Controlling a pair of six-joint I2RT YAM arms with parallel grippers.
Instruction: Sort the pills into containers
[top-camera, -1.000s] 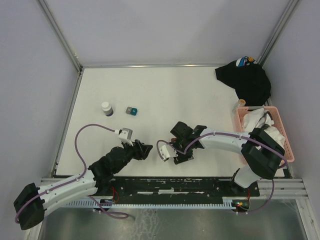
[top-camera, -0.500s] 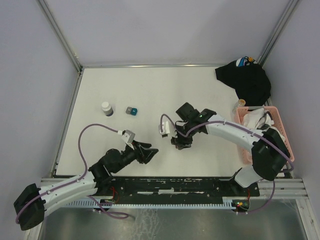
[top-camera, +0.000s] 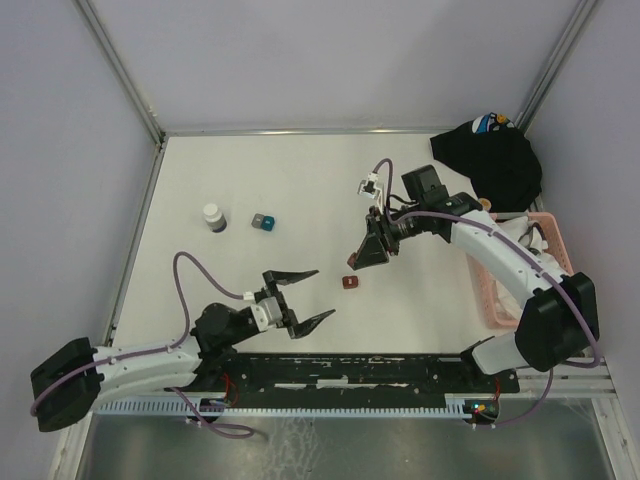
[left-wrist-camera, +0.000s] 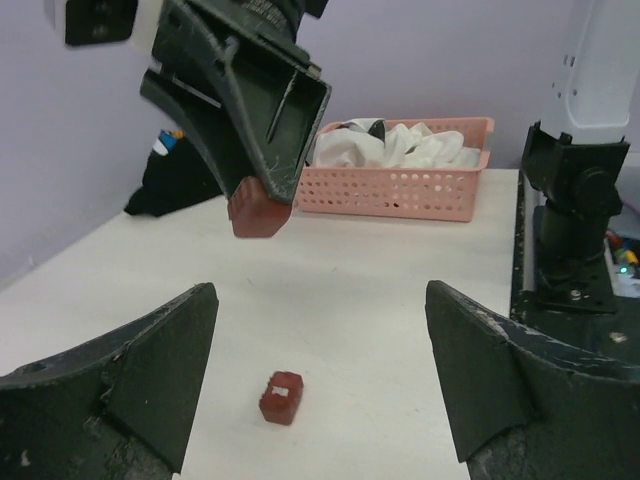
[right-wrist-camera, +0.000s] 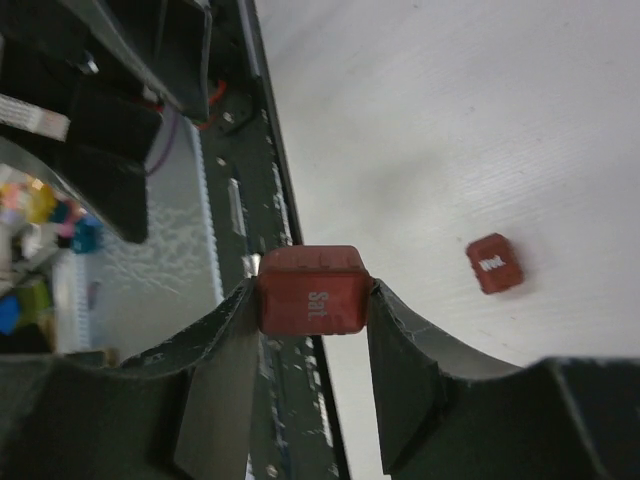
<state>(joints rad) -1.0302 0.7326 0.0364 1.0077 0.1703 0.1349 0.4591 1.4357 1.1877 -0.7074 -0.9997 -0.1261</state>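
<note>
My right gripper (top-camera: 360, 258) hangs above the table, shut on a dark-red square container (right-wrist-camera: 312, 290) marked "Sat", which also shows in the left wrist view (left-wrist-camera: 260, 212). A second dark-red container (top-camera: 349, 283) lies on the white table just below it, and both wrist views catch that container (left-wrist-camera: 282, 397) (right-wrist-camera: 493, 264). My left gripper (top-camera: 326, 292) stands wide open near the front edge, its jaws empty and pointing at the lying container, with clear space between. A clear vial with an amber top (top-camera: 483, 205) stands by the basket. No pills are in view.
A pink slatted basket (top-camera: 497, 300) with white contents sits at the right edge, a black cloth (top-camera: 490, 160) behind it. A white-capped bottle (top-camera: 213, 217) and a small teal-grey box (top-camera: 263, 221) stand at the back left. The black base rail (top-camera: 350, 370) runs along the near edge.
My right arm has lifted and swung back with a red container. The left gripper has opened wide and risen. A second red container now lies alone on the table.
</note>
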